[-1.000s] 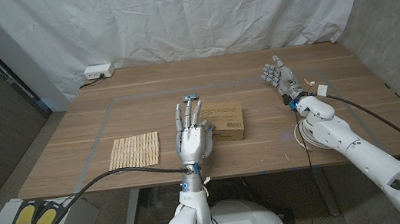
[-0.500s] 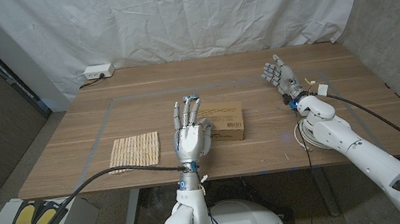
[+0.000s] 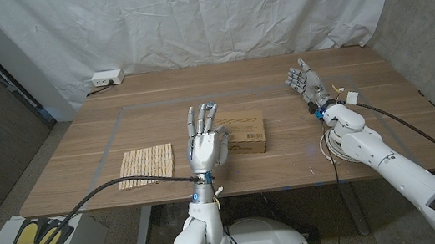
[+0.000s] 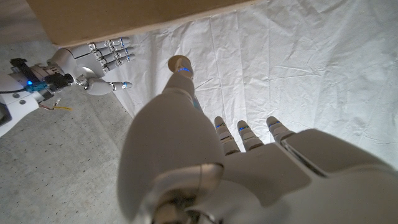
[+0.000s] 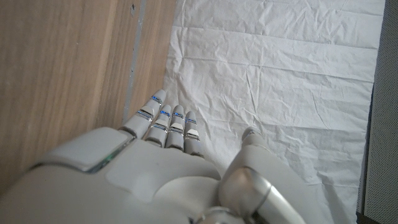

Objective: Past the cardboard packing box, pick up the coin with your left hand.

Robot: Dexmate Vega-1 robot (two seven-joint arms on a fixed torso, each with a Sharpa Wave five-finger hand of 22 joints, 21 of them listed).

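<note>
Head view: my left hand (image 3: 206, 146), pinching the coin, has drifted slightly leftward, hanging just beside the cardboard packing box (image 3: 242, 132). Coin at my left thumb tip; already grasped.

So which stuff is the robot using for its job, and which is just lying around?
For the job: left robot hand; coin; brown cardboard packing box.
Just lying about: pale wooden slatted piece; white power strip; right robot hand, waiting.

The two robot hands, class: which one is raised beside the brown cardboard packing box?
The left hand, pinching a coin, is up at the brown cardboard packing box. The right hand is away from it, toward the table's right side.
</note>
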